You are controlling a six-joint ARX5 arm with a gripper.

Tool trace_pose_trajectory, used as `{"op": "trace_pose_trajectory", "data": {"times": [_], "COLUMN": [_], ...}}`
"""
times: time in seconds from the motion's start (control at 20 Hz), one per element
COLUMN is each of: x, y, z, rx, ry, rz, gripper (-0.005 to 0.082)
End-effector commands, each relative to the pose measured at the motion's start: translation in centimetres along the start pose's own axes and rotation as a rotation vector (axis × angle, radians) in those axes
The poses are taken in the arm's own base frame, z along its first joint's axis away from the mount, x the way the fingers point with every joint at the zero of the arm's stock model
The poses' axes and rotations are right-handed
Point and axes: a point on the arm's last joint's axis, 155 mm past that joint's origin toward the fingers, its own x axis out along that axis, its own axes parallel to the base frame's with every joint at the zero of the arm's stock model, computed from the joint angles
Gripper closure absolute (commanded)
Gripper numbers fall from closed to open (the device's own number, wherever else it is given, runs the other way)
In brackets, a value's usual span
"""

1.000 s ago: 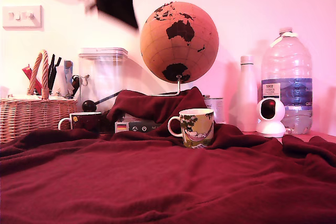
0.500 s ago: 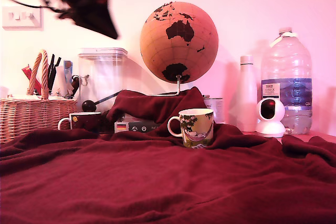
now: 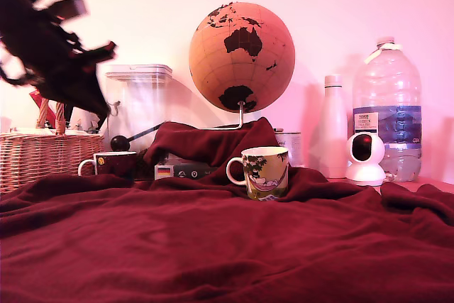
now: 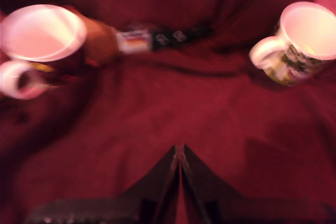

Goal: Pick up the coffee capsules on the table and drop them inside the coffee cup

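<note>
Overhead, our gripper [image 4: 179, 153] shows in the wrist view with its two dark fingers [image 4: 157, 182] pressed together tip to tip, nothing between them and nothing touching them; it hangs clear above the table [image 3: 213, 246], whose rumpled dark red fleece fills the lower part of both views. In the exterior view we see the arm [image 3: 53, 47] only as a dark, motion-blurred mass at about ten o'clock, high over the wicker basket [image 3: 42, 157], tilted with its front end sloping down toward the exterior view's right.

Going down in size, the cork globe [image 3: 242, 56] stands behind at twelve o'clock, the big water bottle [image 3: 387, 108] at two o'clock. The coffee cup [image 3: 264, 172] sits upright on the cloth near the centre, handle toward the exterior view's left, its inside looking pale. The dark mug [image 3: 113, 164] with a white handle rests at nine o'clock from it, well apart. We cannot make out any capsules on the cloth.
</note>
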Motion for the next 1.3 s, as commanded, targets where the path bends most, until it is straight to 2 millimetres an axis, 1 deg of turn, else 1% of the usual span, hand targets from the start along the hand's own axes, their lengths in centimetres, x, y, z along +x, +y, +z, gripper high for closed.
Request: {"op": "trace_pose_trajectory", "data": {"times": [0.0,0.2,0.4,0.8,0.9,1.05,1.25], "x": [-0.7,-1.7,-3.3,-6.9,-7.8,-8.8,-9.9], "y": [0.8,2.9,4.7,6.9,7.1,6.8,5.4], "z": [-0.7,-2.7,-4.7,-9.1,-9.7,-11.0,-12.3], "rx": [-0.013,-0.058,-0.088,-0.136,-0.137,-0.148,-0.168], "ry": [-0.024,-0.064,-0.111,-0.166,-0.195,-0.219,-0.255], "rz": [0.029,0.101,0.167,0.248,0.262,0.267,0.226], "gripper": [0.0788,0.0788,0.0788,0.0788,0.0788,0.0788,0.0788]}}
